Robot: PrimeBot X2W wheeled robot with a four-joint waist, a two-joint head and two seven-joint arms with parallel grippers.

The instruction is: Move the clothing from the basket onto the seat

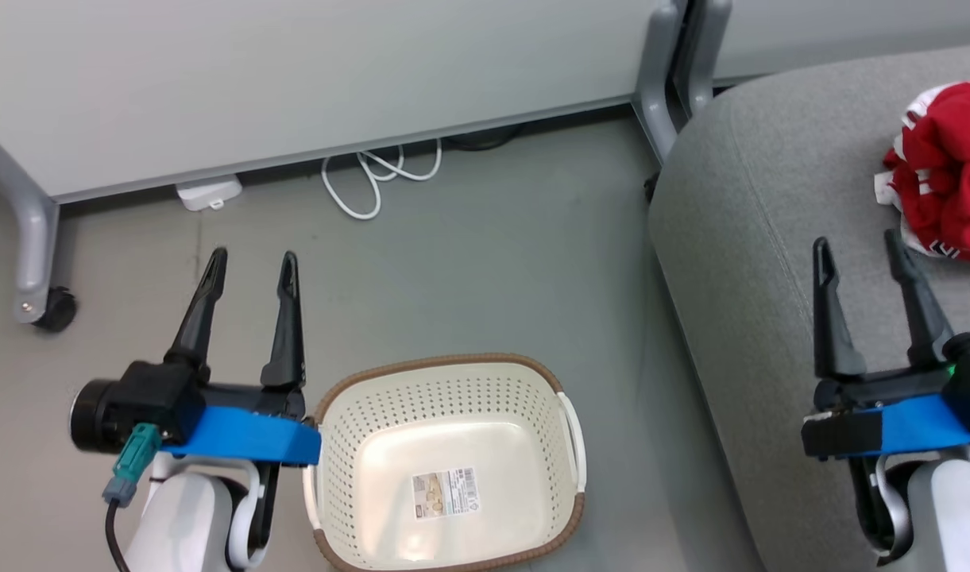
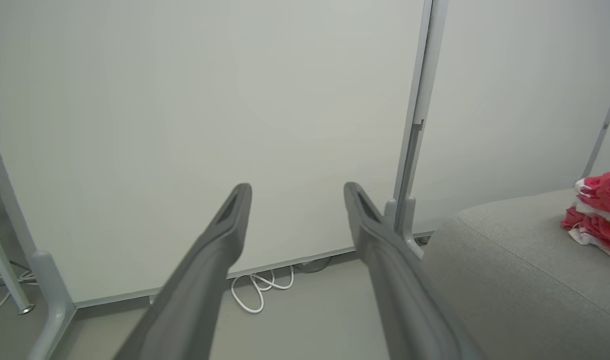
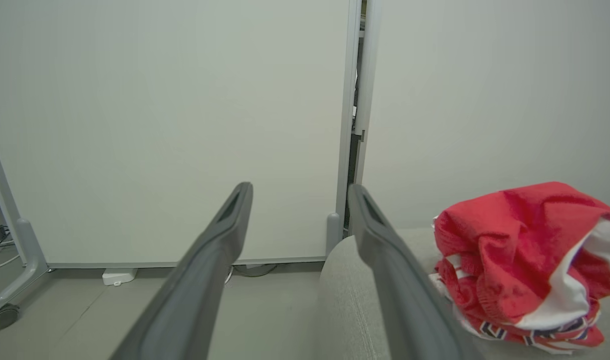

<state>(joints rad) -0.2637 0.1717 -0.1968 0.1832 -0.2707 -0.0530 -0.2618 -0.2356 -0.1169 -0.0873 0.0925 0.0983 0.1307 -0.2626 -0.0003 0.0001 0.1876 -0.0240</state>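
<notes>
The red clothing with white trim lies bunched on the light-grey seat at the right; it also shows as clothing and clothing in the wrist views. The cream perforated basket stands on the floor at bottom centre, holding only a label sticker. My left gripper is open just left of the basket, above the floor. My right gripper is open over the seat, just left of the clothing, with nothing between its fingers.
Grey partition panels stand behind, on legs with a castor. A white cable and a small white adapter lie on the floor by the panel. A partition foot stands close to the seat's far corner.
</notes>
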